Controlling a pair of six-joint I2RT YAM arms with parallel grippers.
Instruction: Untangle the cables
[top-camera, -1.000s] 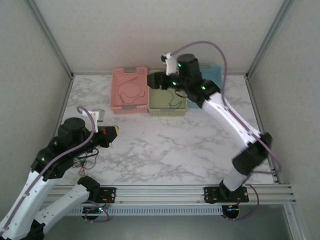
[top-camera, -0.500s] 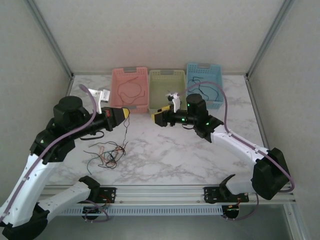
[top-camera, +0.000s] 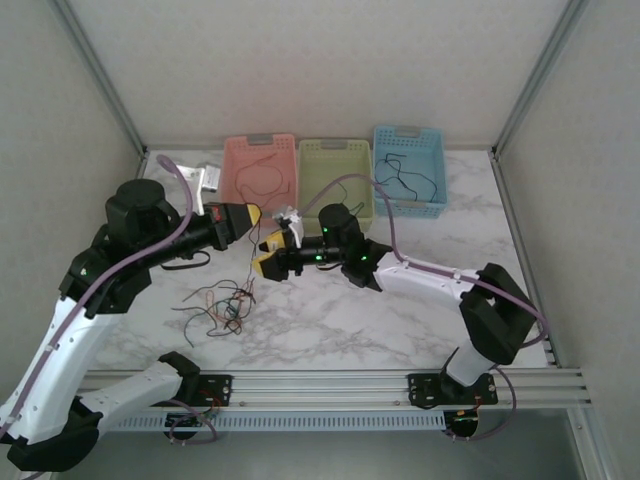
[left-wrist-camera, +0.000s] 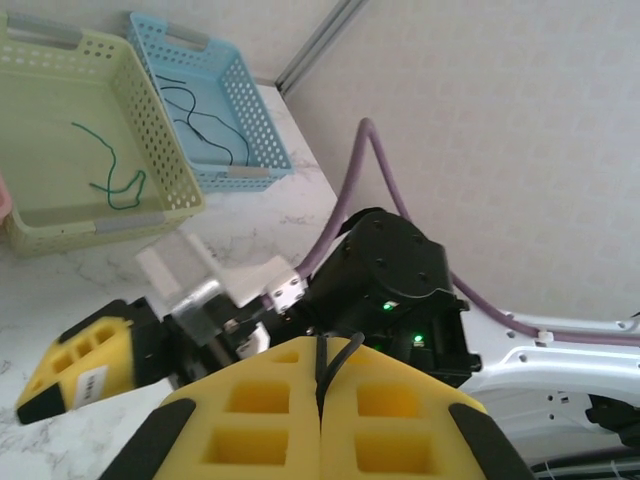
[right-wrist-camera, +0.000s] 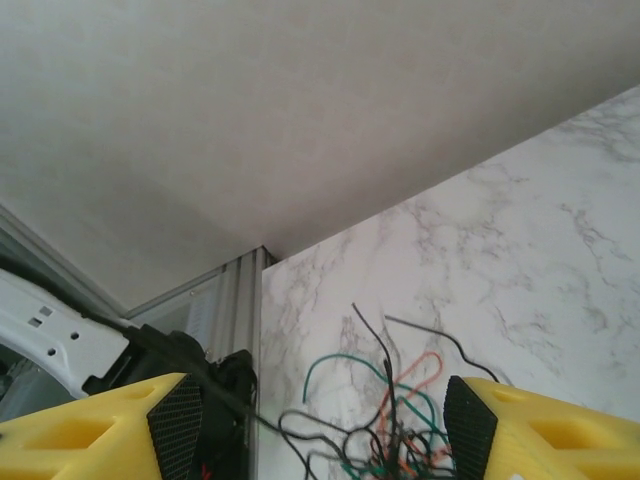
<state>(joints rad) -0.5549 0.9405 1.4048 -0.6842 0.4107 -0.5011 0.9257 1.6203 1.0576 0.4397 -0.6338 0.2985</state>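
**Overhead view, with both wrist views.** The left end effector (top-camera: 246, 217) hangs over the left-centre of the marble worktop (top-camera: 420, 320). Its yellow pads are pressed flat together on a dark cable (left-wrist-camera: 320, 360), and the left wrist view shows the strand coming out of the seam between them.

Below and slightly left lies the clump of cables (top-camera: 218, 305), red, green and dark strands intertwined. It rests on the worktop near the front rail (top-camera: 340, 382) but apart from it.

The right end effector (top-camera: 267, 252) sits just beside the left one, a little lower. Its jaws are spread wide and grip nothing. In the right wrist view its two yellow fingers (right-wrist-camera: 90, 430) frame loose strands of the clump on the marble beneath.

Three baskets stand side by side along the rear edge:
- The pink basket (top-camera: 262, 140) holds a reddish cable (top-camera: 262, 178).
- The green basket (top-camera: 335, 146) holds a green cable (left-wrist-camera: 112, 183).
- The blue basket (top-camera: 408, 132) holds a black cable (top-camera: 405, 182).

The right arm (top-camera: 430, 280) runs diagonally from the front-right corner to the centre. Open marble lies in front of it, between the clump and the arm's base. A further band of open marble lies behind it, up to the baskets.

Panel walls (top-camera: 320, 70) close off the left, rear and right edges. A narrow strip of worktop remains between the blue basket and the right wall.
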